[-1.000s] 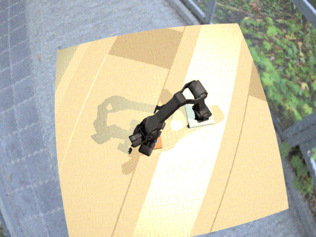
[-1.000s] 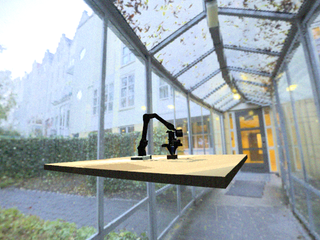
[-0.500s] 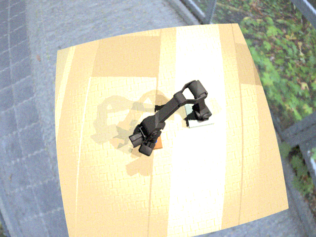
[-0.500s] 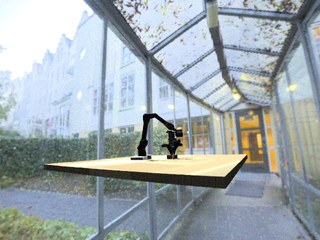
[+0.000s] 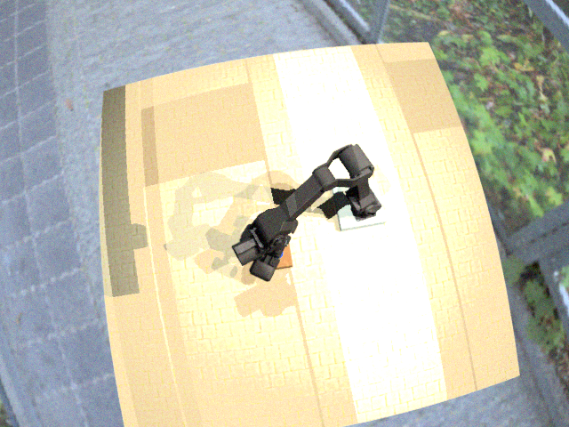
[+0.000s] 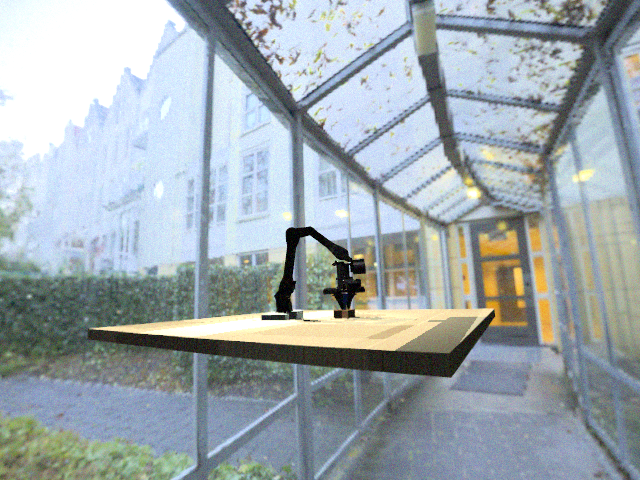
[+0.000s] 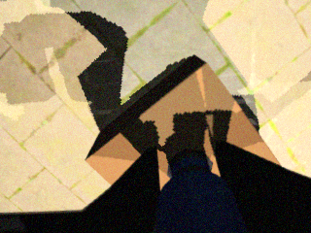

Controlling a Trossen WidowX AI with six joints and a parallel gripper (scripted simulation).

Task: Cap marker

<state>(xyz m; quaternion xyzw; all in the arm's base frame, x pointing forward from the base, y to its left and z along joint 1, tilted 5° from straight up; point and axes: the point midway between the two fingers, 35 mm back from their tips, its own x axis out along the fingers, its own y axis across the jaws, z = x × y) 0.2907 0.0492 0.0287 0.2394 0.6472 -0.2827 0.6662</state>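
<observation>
My gripper (image 5: 275, 253) (image 6: 344, 298) (image 7: 187, 152) points straight down over the orange holder block (image 5: 286, 260) (image 6: 344, 313) (image 7: 181, 96) near the middle of the table. It is shut on the dark blue cap (image 7: 194, 194), of which a sliver shows in the overhead view (image 5: 280, 252). In the wrist view the cap sits between the two dark fingers, right above the block's top face. The marker is hidden under the cap and the fingers, so I cannot tell how far the cap sits on it.
The arm's base stands on a pale plate (image 5: 364, 223) (image 6: 281, 315) to the right of the block. The wooden table (image 5: 229, 358) (image 6: 361, 341) ends in open edges on all sides, with pavement and grass below.
</observation>
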